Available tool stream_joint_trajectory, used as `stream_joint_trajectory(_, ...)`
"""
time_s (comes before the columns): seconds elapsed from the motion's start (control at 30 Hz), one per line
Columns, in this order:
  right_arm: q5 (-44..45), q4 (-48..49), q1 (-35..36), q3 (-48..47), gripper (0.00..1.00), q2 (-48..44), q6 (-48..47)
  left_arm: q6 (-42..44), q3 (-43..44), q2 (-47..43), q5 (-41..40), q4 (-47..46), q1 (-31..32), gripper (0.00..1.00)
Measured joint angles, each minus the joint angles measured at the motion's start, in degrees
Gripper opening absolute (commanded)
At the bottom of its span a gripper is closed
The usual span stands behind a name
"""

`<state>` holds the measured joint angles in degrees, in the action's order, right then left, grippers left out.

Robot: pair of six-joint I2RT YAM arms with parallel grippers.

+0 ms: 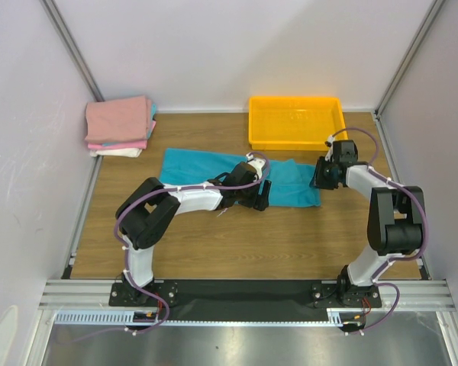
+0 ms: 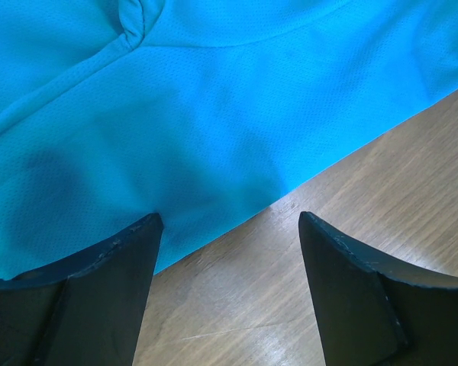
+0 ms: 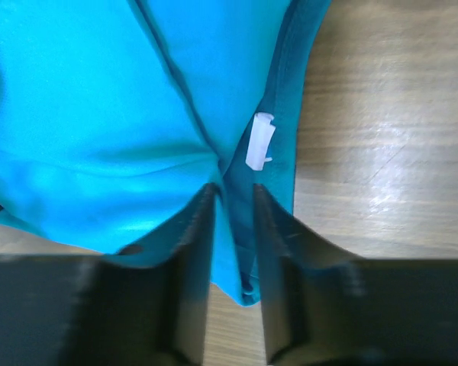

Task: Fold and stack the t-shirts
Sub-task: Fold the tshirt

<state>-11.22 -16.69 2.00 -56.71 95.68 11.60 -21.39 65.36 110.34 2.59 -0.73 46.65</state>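
Observation:
A teal t-shirt (image 1: 206,164) lies spread in a long band across the middle of the wooden table. My left gripper (image 1: 259,194) hovers low over its near edge, jaws wide open with nothing between them; in the left wrist view the gripper (image 2: 229,221) straddles the shirt's hem (image 2: 214,99) and bare wood. My right gripper (image 1: 320,177) is at the shirt's right end. In the right wrist view that gripper (image 3: 234,191) is slightly open over the teal cloth (image 3: 76,114), just below the white neck label (image 3: 259,141). A stack of folded pink and white t-shirts (image 1: 120,122) sits at the back left corner.
A yellow plastic tray (image 1: 296,101) stands at the back right, just beyond the right gripper. White walls with metal posts close in the table on three sides.

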Motion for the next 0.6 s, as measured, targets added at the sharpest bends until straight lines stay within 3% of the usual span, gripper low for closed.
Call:
stream_joint_trajectory(0.03,0.0,0.0,-0.09,-0.09,0.47,-0.22,-0.09,0.0,0.0,0.0,0.02,0.0,0.0,0.79)
stream_joint_trajectory(0.17,0.07,-1.31,-0.39,-0.02,0.57,-3.37,0.22,0.04,0.0,0.0,0.02,0.02,0.0,0.79)
stream_joint_trajectory(0.6,0.44,-4.37,-0.52,11.85,0.57,-19.96,1.51,-0.04,0.24,0.0,-0.04,0.48,0.0,0.8)
